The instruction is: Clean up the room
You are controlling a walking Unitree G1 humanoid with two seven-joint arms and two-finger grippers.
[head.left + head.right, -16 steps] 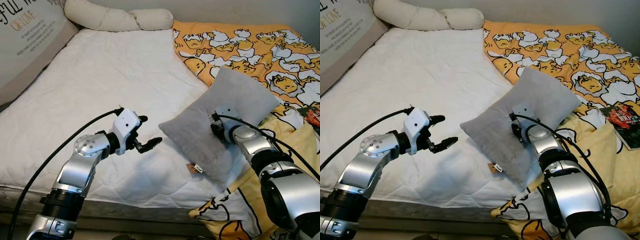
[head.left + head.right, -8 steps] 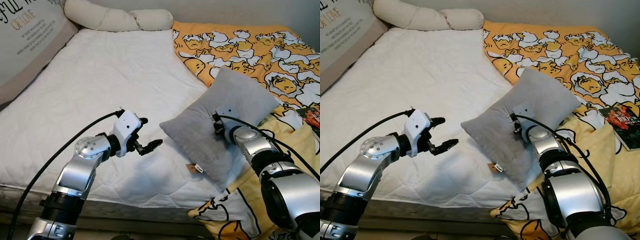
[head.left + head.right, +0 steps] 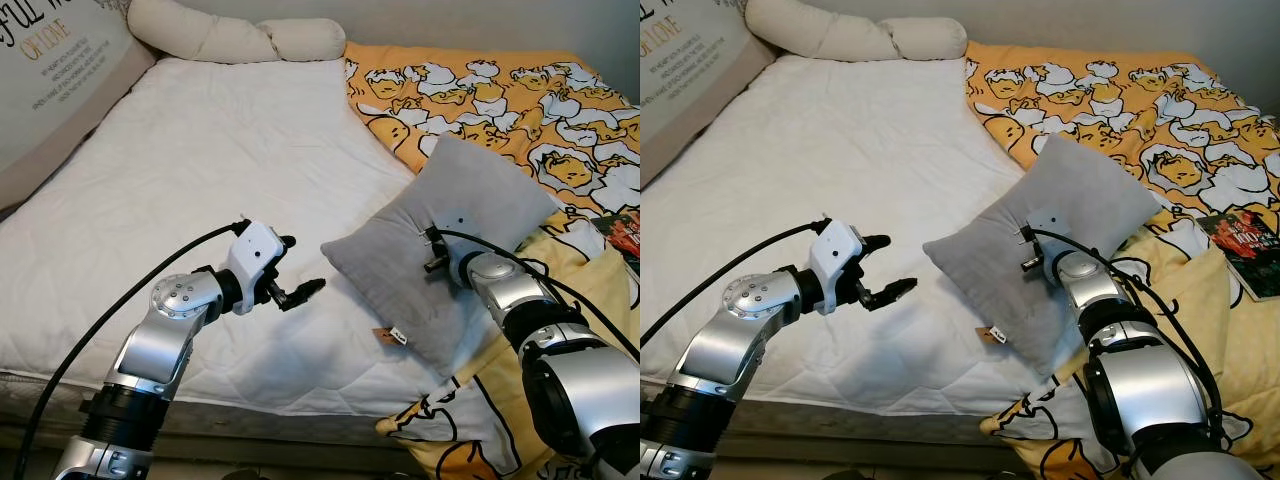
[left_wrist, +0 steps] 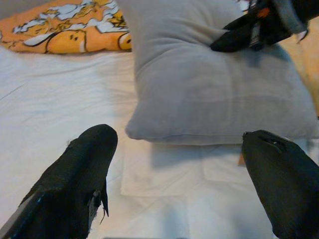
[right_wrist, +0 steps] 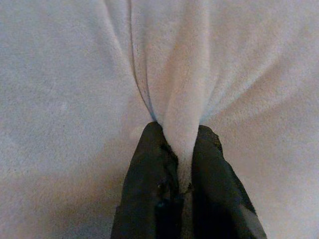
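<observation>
Pinching grey pillow point(image 3: 440, 250): right gripper point(image 5: 180, 144)

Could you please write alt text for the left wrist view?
A grey pillow lies on a white mattress, framed by the open left hand's two black fingers. The right hand pinches its top; a yellow cartoon-print blanket lies beyond.
</observation>
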